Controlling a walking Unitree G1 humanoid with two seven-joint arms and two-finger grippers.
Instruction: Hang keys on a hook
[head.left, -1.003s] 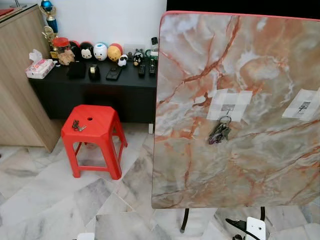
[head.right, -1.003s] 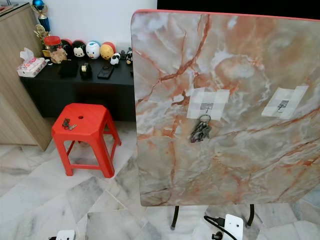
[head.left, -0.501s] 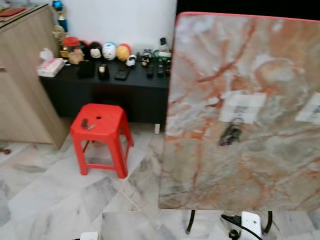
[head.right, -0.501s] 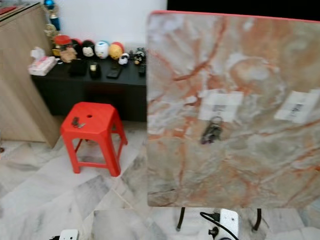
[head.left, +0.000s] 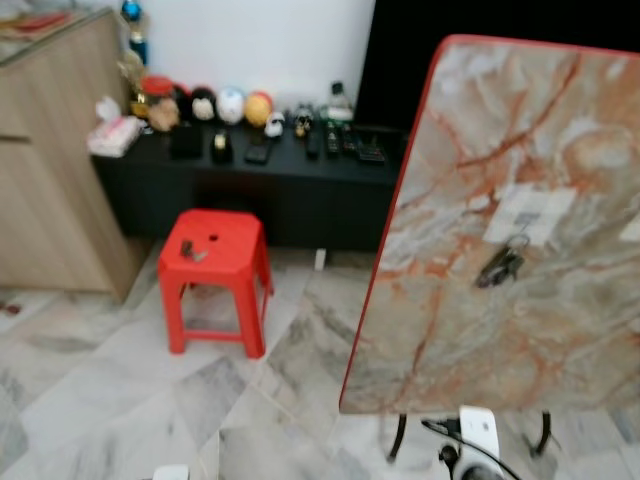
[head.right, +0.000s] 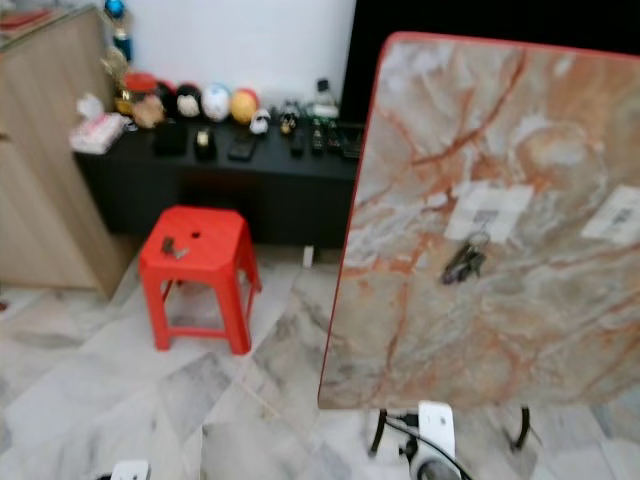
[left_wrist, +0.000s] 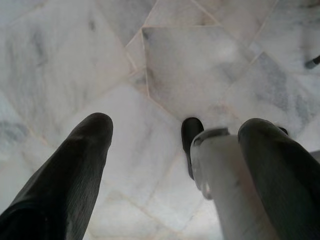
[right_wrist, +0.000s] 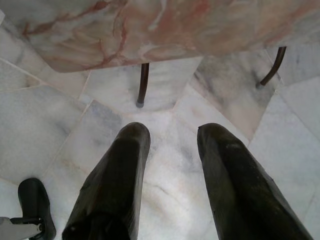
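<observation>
A bunch of keys (head.right: 173, 247) lies on top of a red plastic stool (head.right: 195, 270) at the left. To the right stands an upright marble-patterned board (head.right: 420, 310). A second bunch of keys (head.right: 463, 262) hangs on it from a hook on a taped white patch (head.right: 487, 210). Another taped patch with a bare hook (head.right: 613, 213) sits further right. My left gripper (left_wrist: 175, 150) hangs open over the tiled floor, holding nothing. Down by the board's metal legs (right_wrist: 143, 85), my right gripper (right_wrist: 172, 145) is open too, also holding nothing.
A low black cabinet (head.left: 250, 195) with figurines and remotes runs along the back wall. A wooden cupboard (head.left: 50, 170) stands at the left. A white part of my right arm with a cable shows below the board.
The whole picture has shifted and blurred, so the camera has moved. The board has also tilted and now sits further right, and more of the dark screen behind it shows. The stool and the keys on it have not moved.
</observation>
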